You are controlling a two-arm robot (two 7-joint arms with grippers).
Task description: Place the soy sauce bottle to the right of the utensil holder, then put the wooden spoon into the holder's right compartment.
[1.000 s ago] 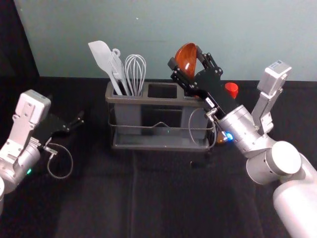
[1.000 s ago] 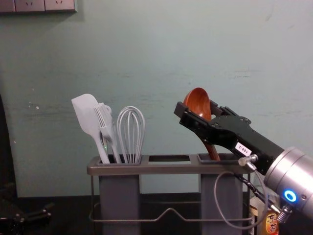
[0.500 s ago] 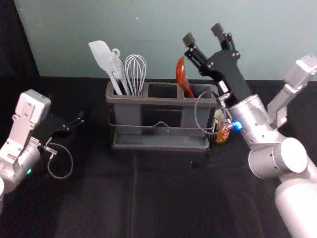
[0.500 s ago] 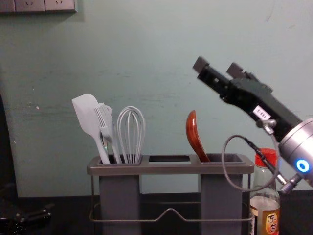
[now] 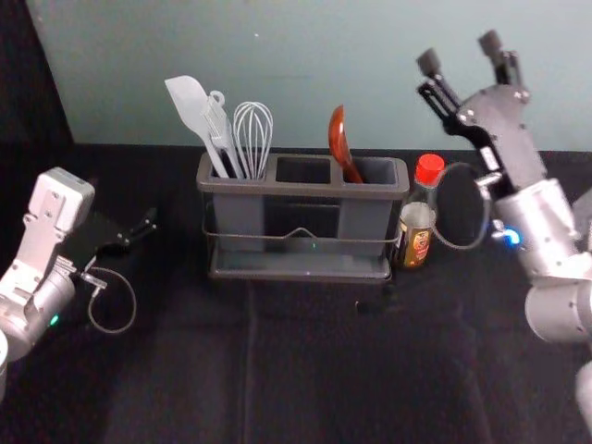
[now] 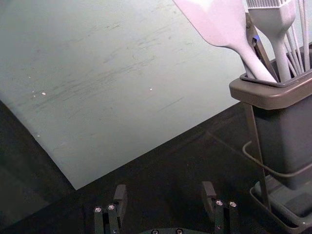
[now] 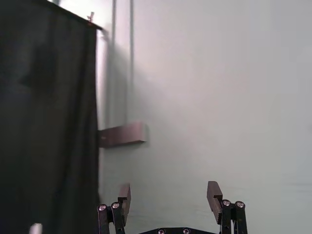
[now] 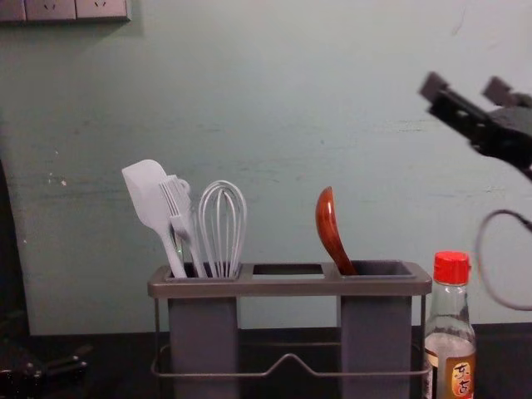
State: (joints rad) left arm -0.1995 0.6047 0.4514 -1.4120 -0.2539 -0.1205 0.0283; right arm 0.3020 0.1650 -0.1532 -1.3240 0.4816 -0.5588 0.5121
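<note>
No longer grips wooden spoon (image 5: pixel 339 143), now leaning in right compartment (image 5: pixel 380 170); shifts right gripper (image 5: pixel 460 53) farther right with jaws parted, uncovering soy sauce bottle (image 5: pixel 415 225).

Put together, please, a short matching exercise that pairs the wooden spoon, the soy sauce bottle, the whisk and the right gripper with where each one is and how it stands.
Things:
1. Wooden spoon
2. Soy sauce bottle
3. Whisk
4. Right gripper

Places and states:
A. Upright on the table, right of the utensil holder
B. Open and empty, raised in the air
C. Leaning in the holder's right compartment
D. In the holder's left compartment, beside a spatula

Right pairs: 1-C, 2-A, 3-D, 4-B
</note>
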